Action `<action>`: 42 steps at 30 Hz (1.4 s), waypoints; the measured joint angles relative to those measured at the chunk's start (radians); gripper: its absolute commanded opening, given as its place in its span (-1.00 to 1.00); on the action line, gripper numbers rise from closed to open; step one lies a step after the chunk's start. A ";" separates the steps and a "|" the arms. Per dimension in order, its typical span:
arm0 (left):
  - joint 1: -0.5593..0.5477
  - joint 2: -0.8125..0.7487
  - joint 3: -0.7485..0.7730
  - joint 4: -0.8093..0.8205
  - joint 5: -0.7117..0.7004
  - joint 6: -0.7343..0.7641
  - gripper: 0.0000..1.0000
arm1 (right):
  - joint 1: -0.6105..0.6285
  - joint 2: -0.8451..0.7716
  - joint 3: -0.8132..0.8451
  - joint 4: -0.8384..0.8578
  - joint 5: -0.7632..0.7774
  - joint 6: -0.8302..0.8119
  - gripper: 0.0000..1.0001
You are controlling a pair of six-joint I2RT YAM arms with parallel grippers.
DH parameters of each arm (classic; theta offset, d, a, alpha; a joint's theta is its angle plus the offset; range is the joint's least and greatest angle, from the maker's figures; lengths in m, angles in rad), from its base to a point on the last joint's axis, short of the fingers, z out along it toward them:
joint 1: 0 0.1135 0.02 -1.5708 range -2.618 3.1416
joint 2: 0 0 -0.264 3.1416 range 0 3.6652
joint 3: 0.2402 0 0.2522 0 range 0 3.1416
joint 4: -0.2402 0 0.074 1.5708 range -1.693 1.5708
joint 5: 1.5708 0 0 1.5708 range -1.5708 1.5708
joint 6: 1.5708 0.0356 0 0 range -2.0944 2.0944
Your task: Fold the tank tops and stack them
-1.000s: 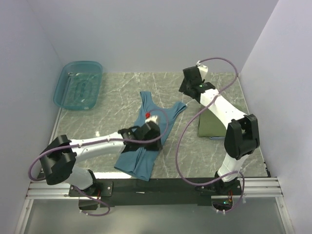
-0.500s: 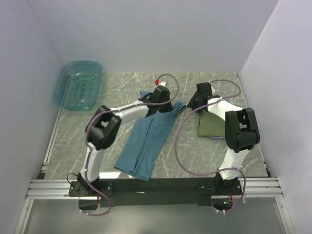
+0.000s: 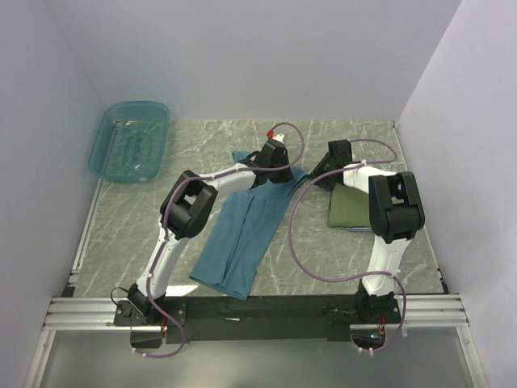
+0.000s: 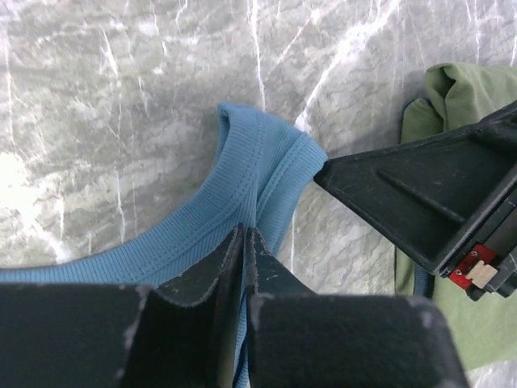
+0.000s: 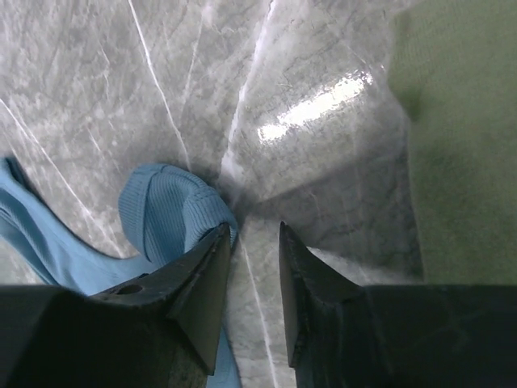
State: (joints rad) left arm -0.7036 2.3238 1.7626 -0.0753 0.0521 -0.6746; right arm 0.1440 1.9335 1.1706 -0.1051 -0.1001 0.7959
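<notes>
left pincer (image 4: pixel 246 234) clenched on teal tank top (image 3: pixel 242 234) strap | right pincer (image 5: pixel 250 232) released at strap's edge

Lab enclosure: plain walls (image 3: pixel 242 56), marbled table (image 3: pixel 129 218)

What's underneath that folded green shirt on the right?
A thin bluish strip peeks out at the near edge of the olive tank top. The rest beneath is covered by the fabric, so I cannot tell what it is.

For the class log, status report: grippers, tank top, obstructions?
Left gripper shut on teal tank top, at neckline. Right gripper open at strap tip, gripping nothing. Folded green top beside, not obstructing.
</notes>
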 measured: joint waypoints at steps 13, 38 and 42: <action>0.024 0.097 0.098 -0.001 0.015 0.009 -0.74 | 0.000 0.014 -0.049 0.169 -0.068 0.082 -0.61; 0.036 0.109 0.106 0.005 0.109 0.029 -0.71 | 0.058 0.069 0.062 0.219 -0.077 0.051 -0.56; 0.040 0.109 0.106 0.003 0.117 0.027 -0.70 | 0.069 0.096 0.095 0.204 -0.069 0.051 -0.59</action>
State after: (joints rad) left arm -0.6640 2.4329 1.8683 -0.0719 0.1688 -0.6472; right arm 0.2127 2.0296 1.2655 0.0994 -0.1696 0.8471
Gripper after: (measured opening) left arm 0.146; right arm 0.213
